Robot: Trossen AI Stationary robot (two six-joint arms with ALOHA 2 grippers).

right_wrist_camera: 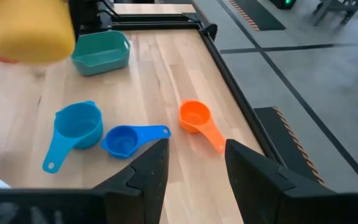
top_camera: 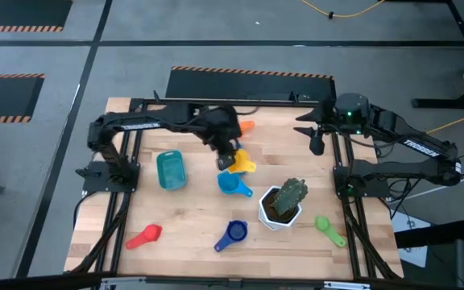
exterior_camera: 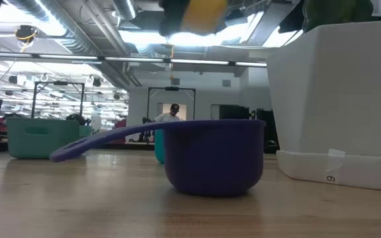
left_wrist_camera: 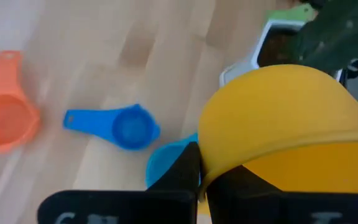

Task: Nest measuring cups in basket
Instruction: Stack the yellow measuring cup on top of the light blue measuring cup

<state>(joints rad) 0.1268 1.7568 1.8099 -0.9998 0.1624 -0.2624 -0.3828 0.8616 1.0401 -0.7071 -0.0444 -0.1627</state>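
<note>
So, looking like mid-carry right now, and reading clock directions off the high view with 12 at the table's far edge. Holding the yellow cup (top_camera: 242,164) up off the wood in the left gripper (top_camera: 229,158), fingers pinched together on it, hanging close to the table's middle. Spotting the basket (top_camera: 171,172) sitting at about 9 o'clock from that cup, near but clear of everything, and looking empty from above. Also noticing the right gripper (right_wrist_camera: 196,152) idling way out at 2 o'clock, fingers apart and gripping nothing. Guessing at nothing nested yet, going by all the loose cups: light blue cup (top_camera: 231,184) lying just at 6 o'clock of the held one, small blue cup (right_wrist_camera: 124,140) right beside that, orange cup (top_camera: 246,126) off at 12, dark blue cup (top_camera: 234,234) down at 6 near the front edge, red cup (top_camera: 145,236) at 7, green cup (top_camera: 329,228) at 4 past the white plant pot (top_camera: 280,208). Thinking about the next move: swinging the yellow cup toward 9 o'clock, lining it up over the basket's opening, lowering it in upright, then spreading the fingers. Probably worth minding the handle too, turning it along the basket's long side to avoid catching the rim.
</note>
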